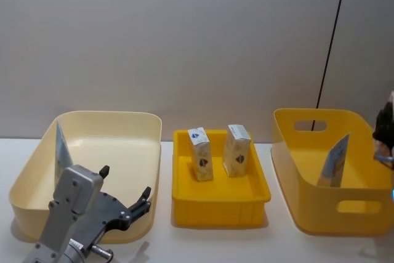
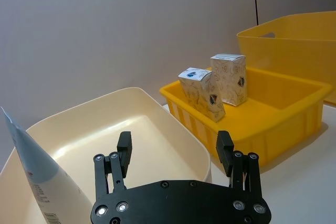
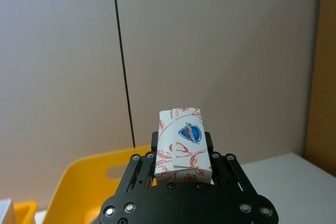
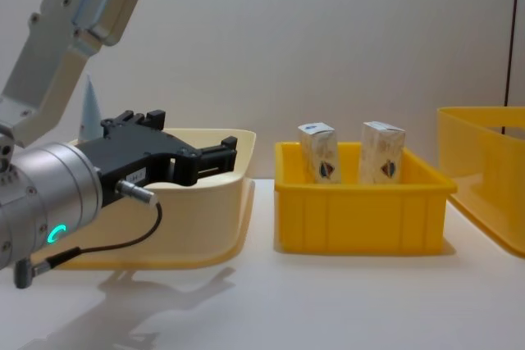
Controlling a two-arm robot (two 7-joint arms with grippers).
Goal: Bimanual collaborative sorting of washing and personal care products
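Note:
Two white-and-orange cartons (image 1: 201, 154) (image 1: 237, 150) stand upright in the small yellow tray (image 1: 220, 204) at the centre. A third carton (image 3: 181, 141) is clamped upright in my right gripper (image 3: 182, 167), which hangs at the far right (image 1: 384, 138) by the large yellow bin (image 1: 308, 214). One pale-blue tube (image 1: 334, 163) leans inside that bin. Another tube (image 1: 61, 149) leans in the cream bin (image 1: 144, 152) on the left. My left gripper (image 1: 126, 196) is open and holds nothing, over the cream bin's near right corner (image 2: 174, 149) (image 4: 193, 135).
The three containers sit in a row on a white table against a plain grey wall. Bare tabletop (image 1: 215, 244) runs along the front of the bins. Narrow gaps separate the tray from each bin.

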